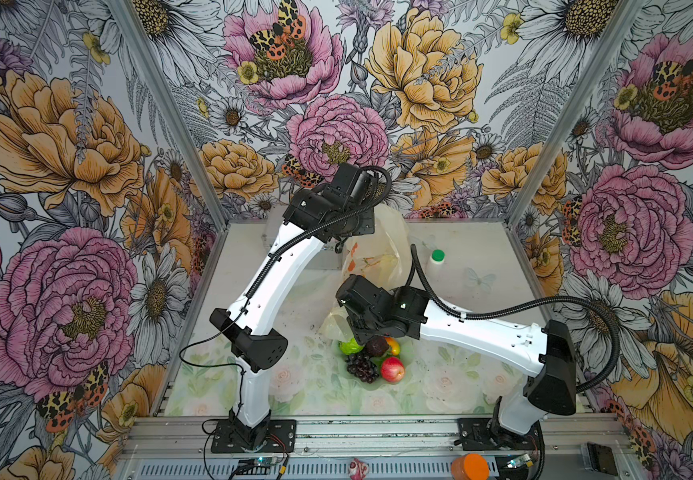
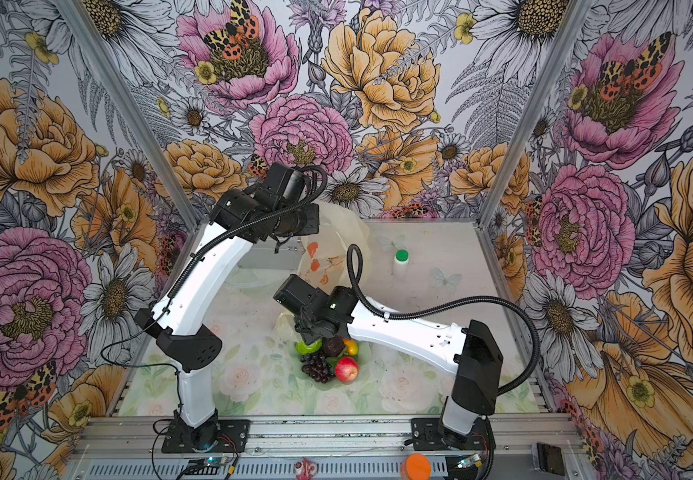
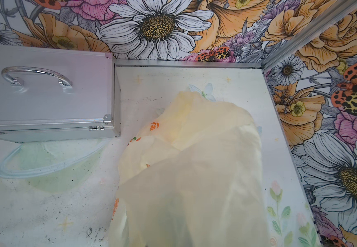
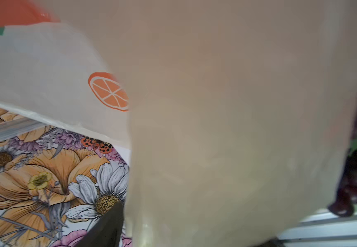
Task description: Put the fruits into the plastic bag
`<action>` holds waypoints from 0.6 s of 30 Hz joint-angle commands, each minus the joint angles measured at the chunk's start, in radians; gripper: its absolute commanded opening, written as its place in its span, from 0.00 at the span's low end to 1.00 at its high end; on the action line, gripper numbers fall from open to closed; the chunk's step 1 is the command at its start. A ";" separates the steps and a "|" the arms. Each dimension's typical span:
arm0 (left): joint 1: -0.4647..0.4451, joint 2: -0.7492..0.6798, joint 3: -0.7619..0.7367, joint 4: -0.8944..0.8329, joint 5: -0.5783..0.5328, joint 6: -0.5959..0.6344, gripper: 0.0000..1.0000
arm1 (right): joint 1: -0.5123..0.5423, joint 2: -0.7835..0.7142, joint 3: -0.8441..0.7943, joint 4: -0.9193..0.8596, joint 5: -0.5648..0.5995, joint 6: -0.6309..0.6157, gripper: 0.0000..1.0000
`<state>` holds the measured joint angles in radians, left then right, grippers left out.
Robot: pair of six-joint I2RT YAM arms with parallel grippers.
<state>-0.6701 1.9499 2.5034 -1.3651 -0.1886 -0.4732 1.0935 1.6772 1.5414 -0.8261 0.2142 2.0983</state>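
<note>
Fruits (image 1: pixel 372 358) sit in the green bowl (image 1: pixel 407 351), near center; your left fingers clench the raised bag (image 1: pixel 382 245) farther back; whether your right fingers (image 4: pixel 107 228) grip it, I cannot tell.

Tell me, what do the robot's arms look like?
The left arm and right arm are white with chunky black joints. A ribbed black cable loops along each, and a thin black wire hangs off the left arm. Tiny green lights glow on the wrists.
</note>
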 commanded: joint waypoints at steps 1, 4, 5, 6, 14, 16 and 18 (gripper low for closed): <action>0.008 -0.034 -0.005 0.006 0.025 -0.001 0.00 | -0.004 0.009 0.050 0.005 0.018 0.040 0.52; 0.019 -0.039 -0.002 0.007 0.026 0.002 0.00 | -0.007 -0.008 0.050 0.005 0.033 0.006 0.27; 0.024 -0.041 -0.002 0.007 0.027 0.003 0.00 | -0.011 -0.020 0.046 0.004 0.039 -0.008 0.17; 0.032 -0.045 0.001 0.006 0.028 0.004 0.00 | -0.016 -0.038 0.041 0.004 0.047 -0.033 0.09; 0.099 -0.119 0.021 0.007 0.060 0.069 0.00 | -0.204 -0.308 -0.029 -0.088 0.025 -0.572 0.00; 0.102 -0.200 -0.042 0.008 0.032 0.085 0.00 | -0.327 -0.358 -0.020 -0.127 -0.078 -0.745 0.00; 0.115 -0.253 -0.118 0.012 0.026 0.084 0.00 | -0.408 -0.385 0.008 -0.158 -0.123 -0.902 0.00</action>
<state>-0.5652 1.7962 2.4397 -1.3590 -0.1558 -0.4244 0.7685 1.3285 1.5192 -0.8970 0.1688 1.5261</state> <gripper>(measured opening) 0.047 0.042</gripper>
